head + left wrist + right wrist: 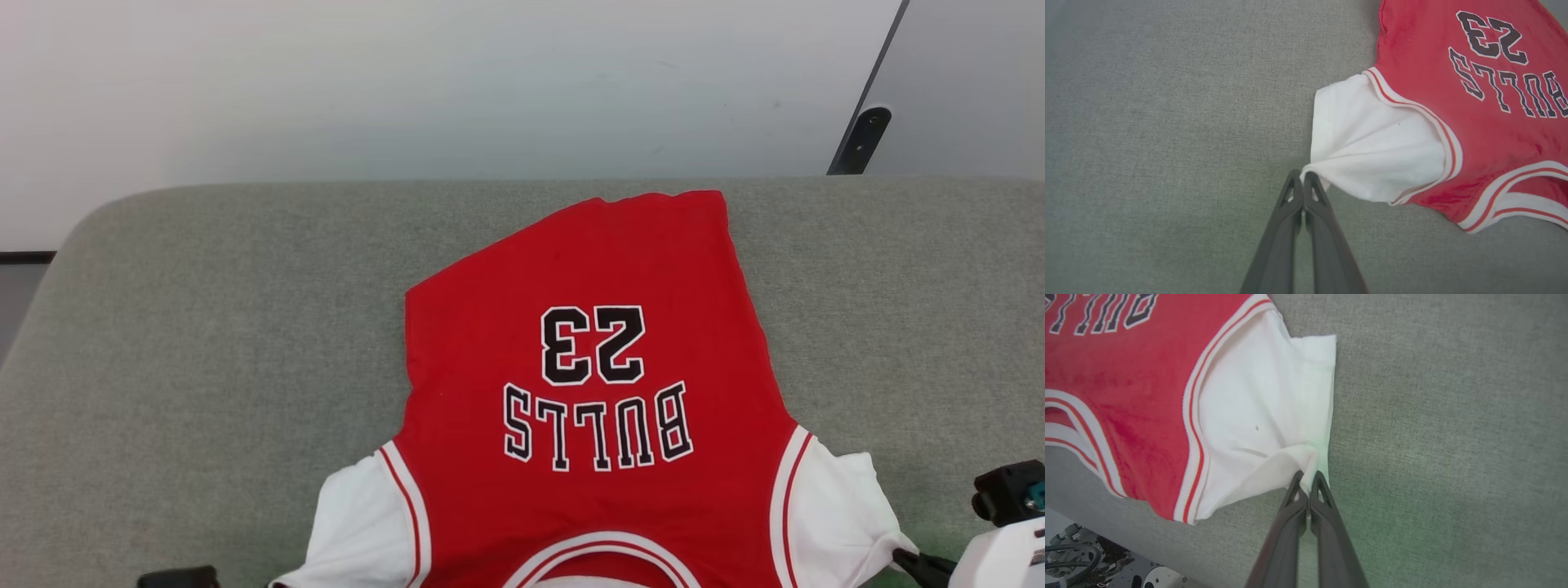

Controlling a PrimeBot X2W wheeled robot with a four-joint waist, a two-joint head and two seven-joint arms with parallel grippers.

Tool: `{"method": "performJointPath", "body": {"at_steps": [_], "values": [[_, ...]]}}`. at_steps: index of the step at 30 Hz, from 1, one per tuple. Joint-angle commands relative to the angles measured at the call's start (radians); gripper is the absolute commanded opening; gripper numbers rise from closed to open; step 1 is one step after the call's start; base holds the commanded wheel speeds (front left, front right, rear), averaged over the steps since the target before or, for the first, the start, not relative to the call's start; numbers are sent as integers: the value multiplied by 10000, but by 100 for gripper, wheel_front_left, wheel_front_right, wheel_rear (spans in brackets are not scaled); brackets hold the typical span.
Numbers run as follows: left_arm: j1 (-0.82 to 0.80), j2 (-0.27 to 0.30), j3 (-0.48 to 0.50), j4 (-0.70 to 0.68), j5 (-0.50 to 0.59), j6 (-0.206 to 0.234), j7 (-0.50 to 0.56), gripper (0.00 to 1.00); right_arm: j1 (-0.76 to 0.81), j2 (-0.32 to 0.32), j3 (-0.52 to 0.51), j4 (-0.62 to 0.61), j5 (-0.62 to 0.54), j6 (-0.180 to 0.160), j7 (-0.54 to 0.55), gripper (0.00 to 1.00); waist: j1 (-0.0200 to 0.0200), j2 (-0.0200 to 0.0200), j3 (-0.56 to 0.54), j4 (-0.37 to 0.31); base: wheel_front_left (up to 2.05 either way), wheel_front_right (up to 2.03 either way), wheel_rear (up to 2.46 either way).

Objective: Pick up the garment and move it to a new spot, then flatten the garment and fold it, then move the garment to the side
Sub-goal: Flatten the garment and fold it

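Pale wall [408, 82] behind, and a broad grey-green cushion [204, 343] carries everything. Toward its near-left corner, the left gripper [1302, 181] has its fingers pressed together on the tip of one white sleeve [1363, 139]. The garment [588, 269] lies flat across the middle, print up, with the neckline at the near edge and the hem close to the far edge. At the near right, the right gripper [1309, 481] is pinched onto the corner of the other sleeve [1257, 400].

Garment [596, 367] lies flat on cushion [204, 327], right of centre. Neckline is nearest the robot, hem toward wall [408, 82] behind. Left gripper [1302, 179] pinches left sleeve [1367, 143] corner; right gripper [1308, 479] pinches right sleeve [1261, 408] corner.
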Motion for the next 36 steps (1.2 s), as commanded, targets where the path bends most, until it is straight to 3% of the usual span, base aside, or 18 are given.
{"method": "performJointPath", "body": {"at_steps": [1,19,28,29,30,31,32,33,36], "values": [[-94,-37,-24,53,74,3,36,0,-44,54,-19,29,-78,-16,45,0,0,-1,-1,5,0,0,0],[-1203,-912,-991,1744,149,-953,634,0,-1064,586,934,1147,-1124,-16,1081,0,0,-1,112,19,0,0,0],[-1467,-1428,-1062,2784,-116,-1543,401,0,-1910,1045,1204,1768,-1332,-16,1402,0,0,-1,139,-94,0,0,0],[-1477,-1463,-1049,2861,-137,-1609,384,0,-1986,1091,1257,1831,-1296,-16,1495,6,0,-1,122,-119,0,0,0],[-1494,-1478,-1043,2925,-165,-1640,350,0,-2071,1113,1284,1860,-1271,-16,1581,18,0,-1,109,-141,0,0,0],[-1513,-1492,-1028,2984,-188,-1685,329,0,-2154,1128,1238,1936,-1298,-16,1698,49,0,-1,83,-172,0,0,0],[-1535,-1506,-1019,3042,-206,-1692,306,0,-2240,1109,1275,1941,-1358,-16,1826,94,0,-1,53,-191,0,0,0],[-1554,-1517,-997,3075,-212,-1720,294,0,-2311,1109,1285,1910,-1329,-16,1924,100,0,-1,12,-211,0,0,0],[-1489,-1531,-879,3120,-320,-1778,175,0,-2506,1097,1236,1744,-1230,-16,2305,100,0,-1,-130,-302,0,0,0]]}}
